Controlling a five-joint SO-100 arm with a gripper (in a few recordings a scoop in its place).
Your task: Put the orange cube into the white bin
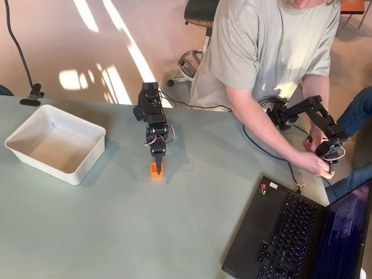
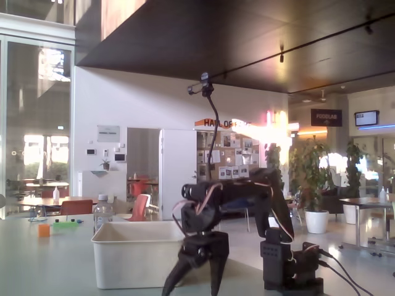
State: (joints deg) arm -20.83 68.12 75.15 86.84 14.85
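Spread apart, the black two-finger gripper (image 2: 194,277) is seen in the fixed view pointing down at the table, nothing visibly clamped between its fingers. From overhead, its tip (image 1: 157,165) is lowered onto the tiny bright orange plastic cube (image 1: 156,171), which sits on the pale green tabletop (image 1: 145,232). The shallow rectangular white plastic bin (image 1: 55,143) stands well apart, toward the left edge.

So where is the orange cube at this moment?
In the overhead view the cube lies on the table near the middle, right at the gripper tips, well to the right of the bin.
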